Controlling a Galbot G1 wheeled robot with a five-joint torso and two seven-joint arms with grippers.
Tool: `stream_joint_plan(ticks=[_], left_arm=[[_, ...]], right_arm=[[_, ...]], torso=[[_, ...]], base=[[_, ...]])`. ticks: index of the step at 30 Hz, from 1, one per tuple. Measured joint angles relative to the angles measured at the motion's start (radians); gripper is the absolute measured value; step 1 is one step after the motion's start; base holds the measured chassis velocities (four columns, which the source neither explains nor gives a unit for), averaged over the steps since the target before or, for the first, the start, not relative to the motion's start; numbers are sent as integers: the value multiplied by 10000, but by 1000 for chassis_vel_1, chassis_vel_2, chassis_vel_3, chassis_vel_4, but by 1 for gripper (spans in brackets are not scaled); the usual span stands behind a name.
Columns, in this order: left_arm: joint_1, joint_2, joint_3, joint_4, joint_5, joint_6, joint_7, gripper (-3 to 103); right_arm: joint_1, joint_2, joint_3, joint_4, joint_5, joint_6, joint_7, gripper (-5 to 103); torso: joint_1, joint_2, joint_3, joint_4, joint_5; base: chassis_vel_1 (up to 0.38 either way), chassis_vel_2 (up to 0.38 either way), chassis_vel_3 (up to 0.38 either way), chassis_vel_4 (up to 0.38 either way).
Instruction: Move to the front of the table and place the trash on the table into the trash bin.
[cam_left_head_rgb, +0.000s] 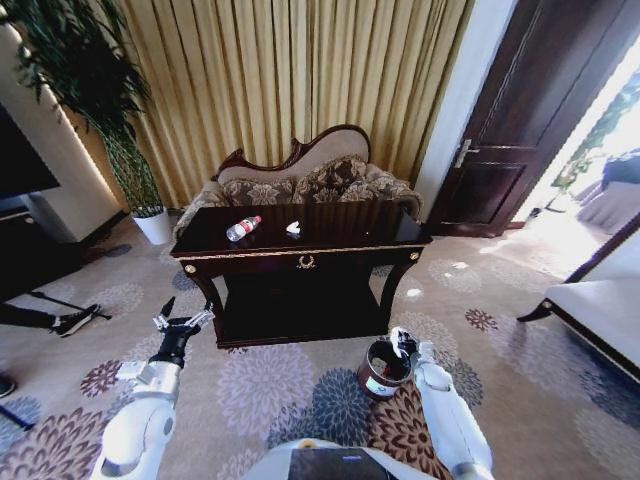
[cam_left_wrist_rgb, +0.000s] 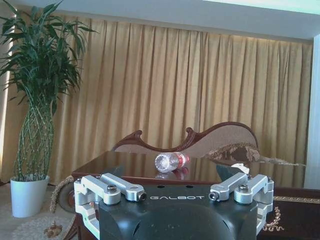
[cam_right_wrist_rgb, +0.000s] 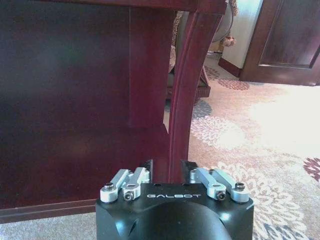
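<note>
I stand in front of the dark glossy desk (cam_left_head_rgb: 330, 250), with its gold emblem facing me and the sofa (cam_left_head_rgb: 300, 175) and golden curtains (cam_left_head_rgb: 290, 80) behind it. On the desk top lies the clear plastic bottle (cam_left_head_rgb: 243, 228) with its red label, on its side toward my left half of the surface. A small white paper wad (cam_left_head_rgb: 293, 229) sits near the middle of the top, apart from the bottle.

My left end effector (cam_left_head_rgb: 183, 318) hangs over the carpet just outside the desk's left front corner, above the level of the top, its fingers spread wide. From my left wrist I see the bottle (cam_left_wrist_rgb: 170, 161) lying on the glossy surface ahead, with the white wad (cam_left_wrist_rgb: 240, 167) farther along the top and a potted plant (cam_left_wrist_rgb: 35, 100) off beside the curtains.

My right end effector (cam_left_head_rgb: 403, 343) sits low by the desk's right front leg, touching or just over the rim of the trash bin (cam_left_head_rgb: 383, 368), which stands on the patterned carpet (cam_left_head_rgb: 270, 390) in front of the desk. From my right wrist, the fingers stand narrowly apart with nothing between them, pointing at the dark leg (cam_right_wrist_rgb: 187, 85) and side panel of the desk. A dark wooden door (cam_left_head_rgb: 520, 120) stands on my right.
</note>
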Motion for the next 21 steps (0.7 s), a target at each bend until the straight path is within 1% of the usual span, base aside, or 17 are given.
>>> stream_joint_plan(ticks=[1, 5, 6, 7, 8, 10, 11, 12, 13, 14, 15, 16, 17, 18, 19, 20, 21], left_arm=[[0, 0, 0, 0, 0, 0, 0, 100], [12, 16, -32, -22, -5, -27, 3, 100], [12, 16, -32, -22, -5, -27, 3, 100], [9, 17, -33, -22, -6, -27, 3, 100], [1, 18, -33, -22, -6, -28, 4, 100], [-26, 18, 3, -22, -6, -28, 4, 100], [-26, 18, 3, -22, -6, -28, 4, 100], [-38, 17, 18, -23, -6, -28, 3, 100], [-45, 15, 28, -23, -6, -28, 3, 100], [-55, 13, 59, -24, -4, -19, 1, 100], [-55, 13, 63, -24, -3, -13, -2, 100], [-55, 13, 63, -24, -3, -13, -2, 100], [-56, 13, 66, -25, -2, -8, -2, 100], [-58, 15, 69, -17, 0, -2, -2, 100], [-58, 15, 69, -17, 0, -2, -2, 100], [-58, 18, 70, -1, 3, 6, -3, 100], [-59, 19, 70, 2, 5, 6, -4, 100]], right_arm=[[0, 0, 0, 0, 0, 0, 0, 32], [-20, -20, -14, 138, 16, -7, 0, 54], [-20, -20, -14, 138, 16, -7, 0, 54], [-46, -28, -18, 244, 32, -8, 0, 59], [-99, -36, -25, 426, 81, -10, 0, 59], [-259, -54, -53, 1073, 388, -5, 0, 70], [-259, -54, -53, 1073, 388, -5, 0, 70], [-295, -58, -60, 1304, 512, 36, 0, 76], [-314, -61, -63, 1470, 598, 89, 0, 76], [-405, -93, -55, 2195, 840, 293, 0, 86], [-470, -132, -54, 2646, 1012, 325, 0, 91], [-470, -132, -54, 2646, 1012, 325, 0, 91], [-523, -180, -54, 3067, 1244, 325, 0, 91], [-611, -271, -56, 3854, 1704, 204, 2, 96], [-611, -271, -56, 3854, 1704, 204, 2, 96], [-695, -341, -72, 4535, 2074, 13, 2, 96], [-743, -380, -90, 4874, 2258, -84, 1, 100]], torso=[[0, 0, 0, 0, 0], [0, 0, 0, 0, 0], [0, 0, 0, 0, 0], [0, 0, 0, -1, 1], [0, 0, 0, 0, 0], [0, 0, 0, -2, 0], [0, 0, 0, -2, 0], [0, 0, 0, -2, 1], [0, 0, 0, -2, 1], [0, 0, 0, 1, 0], [0, 0, 1, 1, 3], [0, 0, 1, 1, 3], [0, 0, 0, 0, 3], [0, 0, 0, -1, -5], [0, 0, 0, -1, -5], [0, 0, 0, -1, -2], [0, 0, 0, 0, -1]], base=[[0, 0, 0, 0], [0, 0, 0, 0], [0, 0, 0, 0], [0, 0, 0, 0], [0, 0, 0, 0], [0, 0, 0, 0], [0, 0, 0, 0], [0, 0, 0, 0], [0, 0, 0, 0], [0, 0, 0, 0], [0, 0, 0, 0], [0, 0, 0, 0], [0, 0, 0, 0], [0, 0, 0, 0], [0, 0, 0, 0], [0, 0, 0, 0], [0, 0, 0, 0]])
